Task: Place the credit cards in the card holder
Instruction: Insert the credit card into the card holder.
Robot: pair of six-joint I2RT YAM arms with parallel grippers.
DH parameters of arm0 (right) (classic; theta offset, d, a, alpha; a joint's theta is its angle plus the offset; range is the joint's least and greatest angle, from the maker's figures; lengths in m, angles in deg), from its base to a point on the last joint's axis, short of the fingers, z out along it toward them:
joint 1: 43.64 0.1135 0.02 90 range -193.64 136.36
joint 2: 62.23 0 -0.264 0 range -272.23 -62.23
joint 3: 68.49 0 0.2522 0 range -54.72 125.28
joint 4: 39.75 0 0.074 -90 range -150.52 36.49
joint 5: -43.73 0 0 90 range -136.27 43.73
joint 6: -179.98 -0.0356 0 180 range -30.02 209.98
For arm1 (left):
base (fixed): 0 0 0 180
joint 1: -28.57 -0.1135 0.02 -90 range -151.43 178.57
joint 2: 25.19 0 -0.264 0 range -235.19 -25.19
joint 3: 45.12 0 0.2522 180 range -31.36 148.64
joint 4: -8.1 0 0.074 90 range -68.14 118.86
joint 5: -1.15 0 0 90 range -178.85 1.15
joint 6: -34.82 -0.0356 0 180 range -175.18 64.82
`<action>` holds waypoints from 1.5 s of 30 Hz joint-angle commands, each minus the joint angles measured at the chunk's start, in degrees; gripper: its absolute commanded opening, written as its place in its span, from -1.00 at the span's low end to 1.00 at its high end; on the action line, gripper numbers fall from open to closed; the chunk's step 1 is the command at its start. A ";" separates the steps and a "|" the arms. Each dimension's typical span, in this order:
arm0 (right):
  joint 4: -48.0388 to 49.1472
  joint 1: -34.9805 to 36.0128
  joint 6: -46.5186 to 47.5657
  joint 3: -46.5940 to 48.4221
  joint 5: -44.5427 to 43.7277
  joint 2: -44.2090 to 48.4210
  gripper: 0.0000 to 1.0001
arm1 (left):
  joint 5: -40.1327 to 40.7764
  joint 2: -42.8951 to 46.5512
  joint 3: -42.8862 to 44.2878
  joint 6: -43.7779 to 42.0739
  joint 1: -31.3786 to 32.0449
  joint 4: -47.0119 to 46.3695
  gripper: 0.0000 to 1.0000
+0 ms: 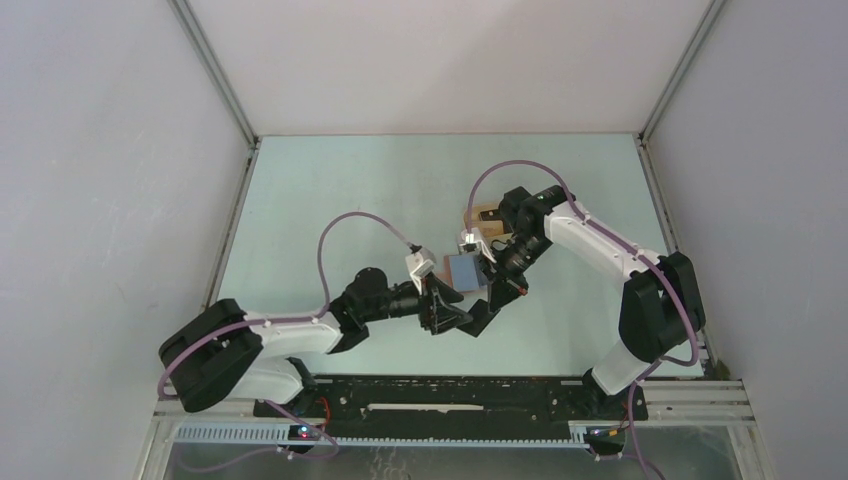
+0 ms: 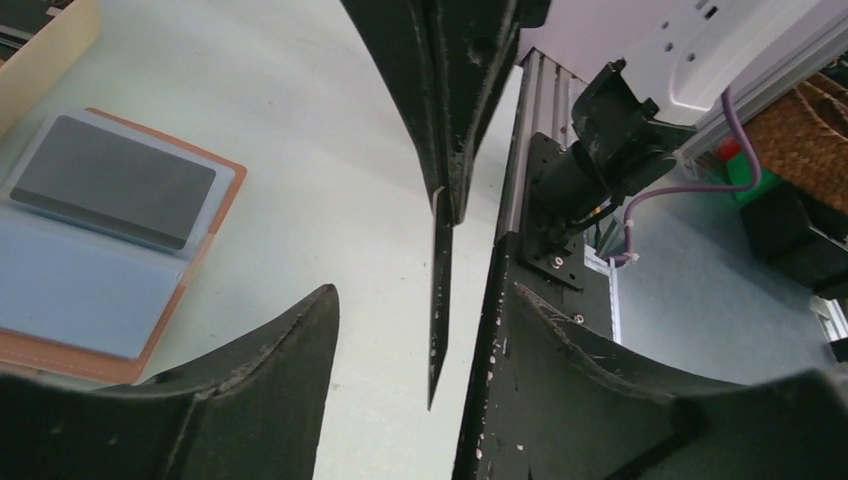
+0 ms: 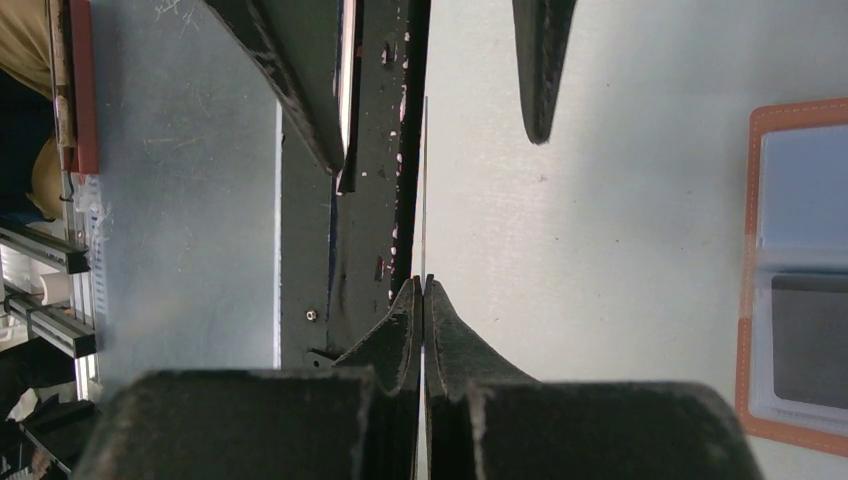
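The card holder (image 2: 95, 290) lies open on the table, reddish-brown outside with bluish-grey pockets. A grey card (image 2: 115, 180) sits in one pocket. The holder also shows in the right wrist view (image 3: 800, 270) and the top view (image 1: 462, 270). My right gripper (image 3: 424, 282) is shut on a thin credit card (image 3: 425, 190), seen edge-on in the wrist views; the top view shows its dark grey face. It holds the card (image 2: 439, 300) roughly flat between the spread fingers of my left gripper (image 2: 420, 292), which is open and does not touch it. In the top view both grippers, left (image 1: 478, 312) and right (image 1: 503, 288), meet just below the holder.
The beige tray (image 1: 487, 213) stands beyond the holder; its corner shows in the left wrist view (image 2: 45, 55). The black mounting rail (image 2: 520, 340) runs along the table's near edge, close beside the grippers. White walls enclose the table on three sides.
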 commanded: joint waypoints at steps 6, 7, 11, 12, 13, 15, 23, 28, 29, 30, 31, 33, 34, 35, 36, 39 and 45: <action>-1.50 -0.47 1.79 2.20 2.04 0.48 -1.00 | -0.54 -5.45 7.69 -1.15 0.95 5.78 0.10; -1.50 -0.47 1.79 2.24 2.12 0.51 -1.00 | -1.04 -5.96 8.05 -0.97 0.99 6.04 0.05; -1.51 -0.54 1.74 2.22 2.14 0.47 -1.00 | -4.03 -7.86 9.54 0.10 1.02 6.29 -0.36; -1.50 -0.62 1.69 2.20 2.21 0.46 -1.00 | -4.81 -8.21 9.82 0.52 1.01 6.29 -0.51; -1.48 -0.65 1.65 2.21 2.23 0.45 -1.00 | -6.05 -8.49 10.09 0.77 1.01 6.29 -0.67; -1.50 -0.80 1.52 2.23 2.30 0.40 -1.00 | -7.19 -8.70 10.43 1.44 1.01 6.29 -0.98; -0.56 -2.63 -0.18 2.21 4.11 1.64 -0.43 | -6.68 -7.29 6.64 6.14 0.72 0.46 -1.00; 0.03 -5.48 -0.61 1.55 5.96 3.53 -0.09 | -4.23 -7.51 0.38 13.07 -0.18 -14.27 -1.00; 0.05 -5.97 -0.70 1.47 6.38 3.85 -0.04 | -3.60 -7.64 -0.67 14.15 -0.46 -16.79 -1.00; 0.06 -6.39 -0.70 1.45 6.70 4.20 0.01 | -3.15 -7.86 -1.77 15.35 -0.79 -19.27 -1.00; 0.20 -6.83 -0.84 1.39 7.04 4.42 0.04 | -2.59 -8.06 -2.85 16.48 -1.12 -22.03 -1.00; 0.55 -7.44 -1.06 1.21 7.57 4.90 0.06 | -2.01 -8.54 -4.87 18.70 -2.06 -27.17 -1.00; 0.90 -7.69 -1.37 1.08 7.69 5.11 0.07 | -1.48 -8.70 -5.77 19.63 -2.52 -29.36 -1.00; 1.33 -7.96 -1.77 0.90 7.76 5.33 0.07 | -1.07 -8.83 -6.49 20.35 -2.99 -30.48 -1.00; 1.68 -8.21 -2.12 0.76 7.91 5.48 0.08 | -0.85 -8.60 -6.76 20.58 -3.49 -30.58 -1.00; 2.12 -8.91 -2.57 0.71 8.79 5.79 0.08 | 0.70 -7.60 -7.75 20.71 -4.27 -30.48 -1.00; 4.06 -10.43 -4.49 -0.01 11.22 6.41 0.08 | 5.20 -5.32 -9.47 21.42 -5.23 -30.48 -1.00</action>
